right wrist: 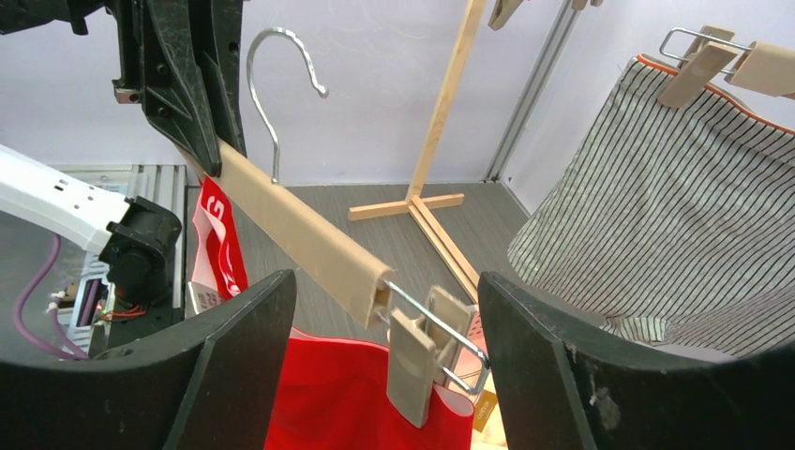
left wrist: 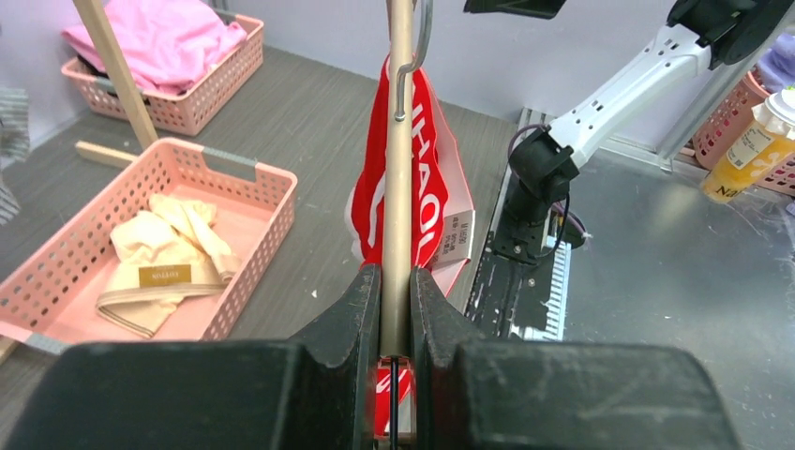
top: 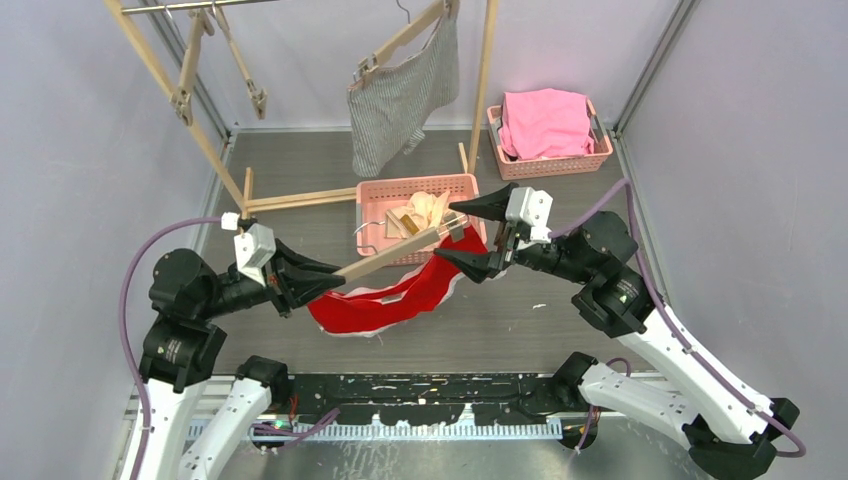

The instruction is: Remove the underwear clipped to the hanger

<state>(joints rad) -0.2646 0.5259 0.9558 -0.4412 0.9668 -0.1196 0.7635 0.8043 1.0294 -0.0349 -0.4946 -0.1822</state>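
My left gripper [top: 335, 279] is shut on one end of a wooden hanger bar [top: 395, 254], seen also in the left wrist view [left wrist: 397, 187]. The red briefs [top: 400, 295] with white trim hang from it, one corner held by a clip [right wrist: 417, 361] at the far end. My right gripper [top: 472, 232] is open, its fingers either side of that clip without touching it. The pale peach briefs [top: 420, 212] lie in a pink basket [top: 372, 190]. The grey-and-white striped briefs [top: 400, 100] hang clipped to another hanger [top: 405, 38] on the rack.
A wooden rack [top: 215, 150] stands at the back with an empty clip hanger [top: 235, 55]. A second pink basket [top: 555, 163] at back right holds a bright pink cloth [top: 545, 120]. A bottle [left wrist: 755, 145] stands off the table in the left wrist view.
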